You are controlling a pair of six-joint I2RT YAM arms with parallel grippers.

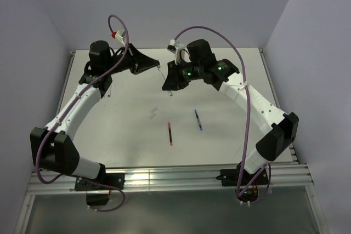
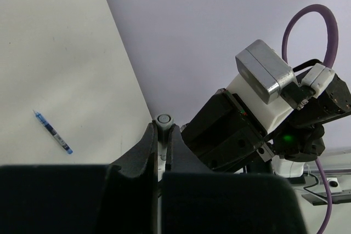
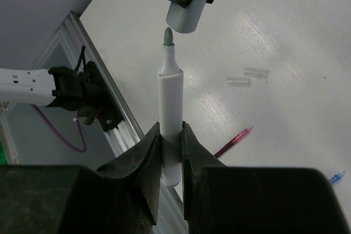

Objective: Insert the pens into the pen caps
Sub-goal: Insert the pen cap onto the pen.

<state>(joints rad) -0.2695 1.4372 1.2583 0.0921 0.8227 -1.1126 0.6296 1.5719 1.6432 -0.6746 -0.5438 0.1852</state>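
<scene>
One overhead, two wrist close-ups

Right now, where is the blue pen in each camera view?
Top view: blue pen on the table, right of centre, beside the red pen.
Left wrist: blue pen at left, mid-height.
Right wrist: blue pen low at the right edge.
Shared landmark: the pale cap in the left hand, facing the white pen, seen in all three.
</scene>
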